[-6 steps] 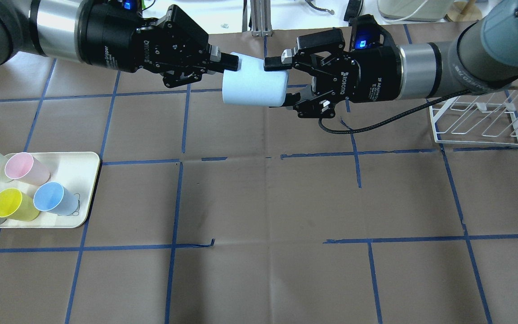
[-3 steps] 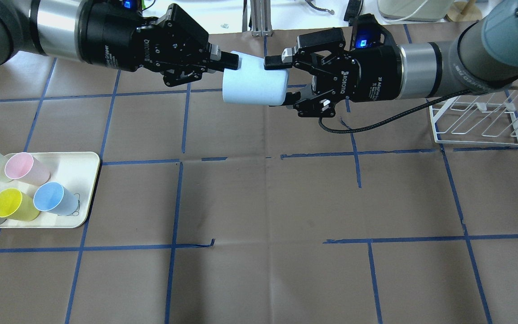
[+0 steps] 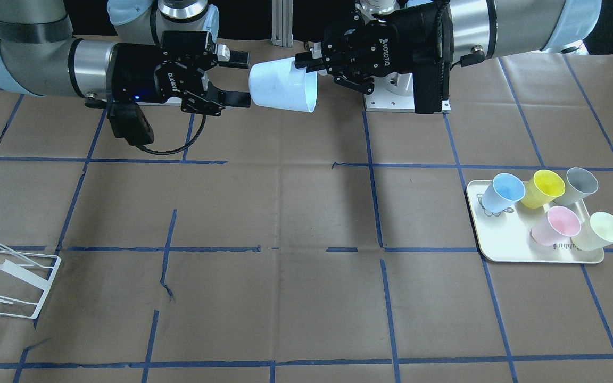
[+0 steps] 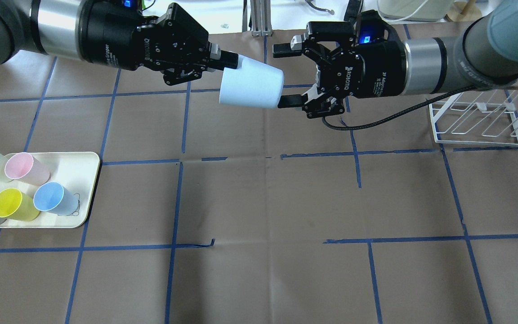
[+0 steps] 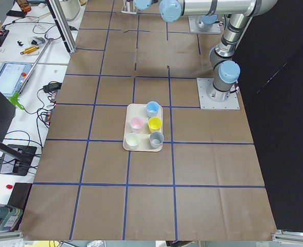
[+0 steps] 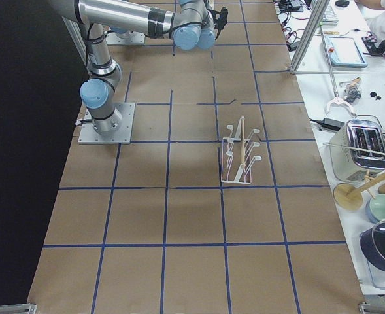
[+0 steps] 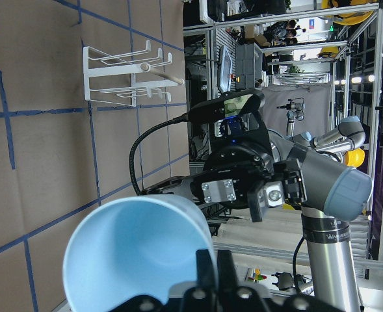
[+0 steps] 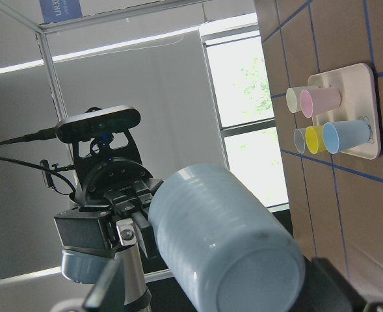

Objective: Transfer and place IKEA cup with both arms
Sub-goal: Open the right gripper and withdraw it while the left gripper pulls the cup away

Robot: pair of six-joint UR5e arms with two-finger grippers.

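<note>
Held sideways in mid-air, the pale-blue IKEA cup (image 4: 251, 87) hangs from the left gripper (image 4: 228, 60), clamped on its rim wall; the right gripper (image 4: 287, 74) gapes wide at its base, perhaps touching. Light, slick, thin plastic probably flexes: the stiffer base suits a gentle grasp

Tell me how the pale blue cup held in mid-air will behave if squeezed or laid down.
Probably light: the left end effector holds the cup sideways by a rim pinch. Its thin plastic wall likely flexes under a hard pinch. Round and tapered, it would probably roll in a curve.
</note>
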